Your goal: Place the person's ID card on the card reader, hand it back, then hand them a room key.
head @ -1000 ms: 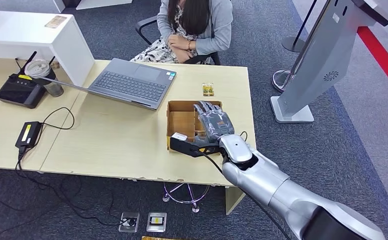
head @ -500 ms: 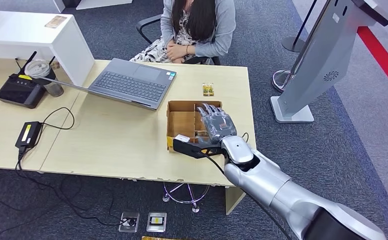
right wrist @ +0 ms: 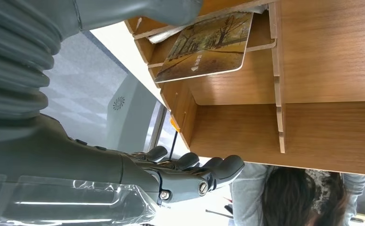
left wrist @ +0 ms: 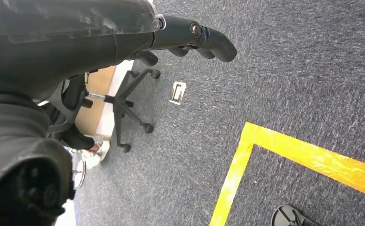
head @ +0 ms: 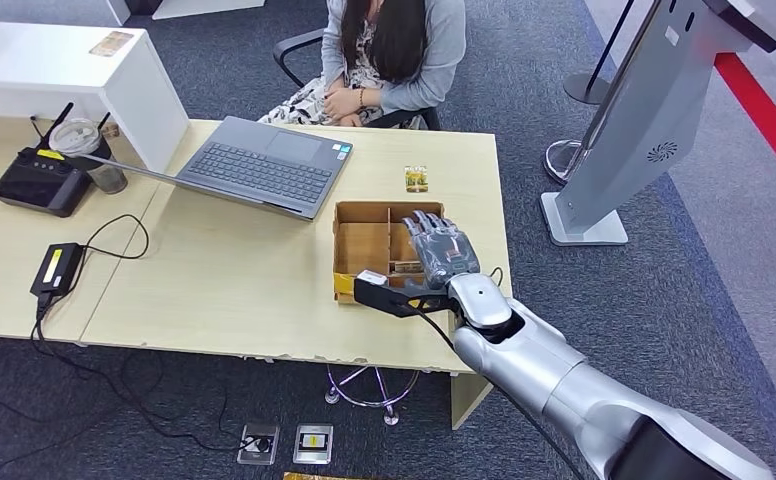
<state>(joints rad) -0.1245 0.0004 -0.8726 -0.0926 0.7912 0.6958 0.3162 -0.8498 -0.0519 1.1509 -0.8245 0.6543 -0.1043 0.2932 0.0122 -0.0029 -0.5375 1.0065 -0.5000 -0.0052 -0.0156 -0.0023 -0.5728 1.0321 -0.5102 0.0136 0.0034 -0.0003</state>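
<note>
My right hand (head: 441, 249) hovers over the right side of an open wooden box (head: 362, 243) with compartments, near the table's front edge. Its fingers (right wrist: 204, 172) are stretched out and hold nothing. In the right wrist view a card with an autumn tree picture (right wrist: 204, 44) leans in one compartment, close under my thumb. A small yellow-green card (head: 416, 178) lies on the table beyond the box, in front of the seated person (head: 394, 50). My left hand (left wrist: 190, 35) hangs over the carpet with nothing in it.
An open laptop (head: 254, 165) sits left of the box. On the left table are a black device with antennas (head: 39, 180), a plastic cup (head: 89, 150) and a black box with a yellow label (head: 56, 268), with cables. A grey kiosk (head: 634, 130) stands to the right.
My right hand has drifted a little to the right and nearer over the box. The person has shifted their arms and head.
</note>
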